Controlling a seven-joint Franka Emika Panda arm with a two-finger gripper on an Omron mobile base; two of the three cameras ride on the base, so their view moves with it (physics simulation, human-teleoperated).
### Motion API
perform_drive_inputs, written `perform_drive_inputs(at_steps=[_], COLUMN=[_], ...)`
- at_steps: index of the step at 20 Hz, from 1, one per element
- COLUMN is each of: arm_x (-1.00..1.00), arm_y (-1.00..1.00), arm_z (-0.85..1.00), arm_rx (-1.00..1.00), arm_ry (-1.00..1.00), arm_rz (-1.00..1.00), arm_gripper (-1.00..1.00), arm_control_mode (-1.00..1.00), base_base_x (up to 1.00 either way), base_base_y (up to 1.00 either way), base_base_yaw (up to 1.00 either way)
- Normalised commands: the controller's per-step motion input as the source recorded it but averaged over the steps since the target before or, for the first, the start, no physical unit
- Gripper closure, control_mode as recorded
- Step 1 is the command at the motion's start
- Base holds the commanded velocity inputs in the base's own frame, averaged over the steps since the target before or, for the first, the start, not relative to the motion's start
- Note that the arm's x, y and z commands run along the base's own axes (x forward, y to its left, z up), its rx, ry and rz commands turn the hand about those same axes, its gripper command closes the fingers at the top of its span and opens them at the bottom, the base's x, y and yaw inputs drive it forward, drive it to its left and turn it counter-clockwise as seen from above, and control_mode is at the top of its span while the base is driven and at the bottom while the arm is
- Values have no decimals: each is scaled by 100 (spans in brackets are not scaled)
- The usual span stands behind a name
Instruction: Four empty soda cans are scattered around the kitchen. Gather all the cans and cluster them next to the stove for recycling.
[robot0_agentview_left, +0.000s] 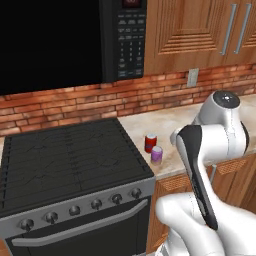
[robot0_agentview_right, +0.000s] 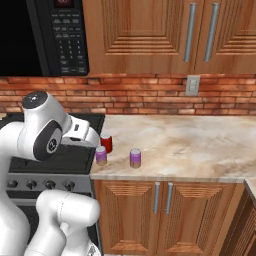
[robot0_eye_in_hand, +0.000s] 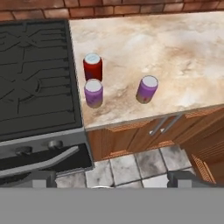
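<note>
Your pincer (robot0_eye_in_hand: 109, 177) is released, its two dark tips standing wide apart at the bottom of the hand view, holding nothing; it looks down from above the surface (robot0_eye_in_hand: 175, 43) beside the stove (robot0_eye_in_hand: 35, 87). You see three soda cans on this surface: a red can (robot0_eye_in_hand: 92, 66) just beside the stove edge; a purple can (robot0_eye_in_hand: 93, 92) in front of it, nearly touching it, near the front edge; a second purple can (robot0_eye_in_hand: 147, 89) a little apart to the right. All three stand upright; a fourth can I cannot find here. These cans are empty, so I judge them very light, thin-walled and smooth; they tip or slide easily, and a hard squeeze can dent them. Take hold at the middle of the cylinder wall, the tips on opposite sides; for the paired cans, approach from above, so you do not knock the neighbour.
</note>
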Motion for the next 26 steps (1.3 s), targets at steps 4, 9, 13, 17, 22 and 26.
perform_drive_inputs(at_steps=[4,9,13,17,22,26], arm_x=[-30,-36,-32,0,0,0], arm_y=[0,0,0,0,0,0], arm_z=[5,1,0,0,0,0], arm_rx=[-6,-3,0,0,0,0], arm_ry=[0,0,-3,0,0,0], arm_rz=[9,7,0,0,0,0], arm_gripper=[-100,-100,-100,-100,-100,-100], arm_control_mode=[-100,-100,100,100,100,100], base_base_x=[0,0,-12,-43,-61,-83], base_base_y=[0,0,0,0,13,32], base_base_yaw=[0,0,0,1,2,4])
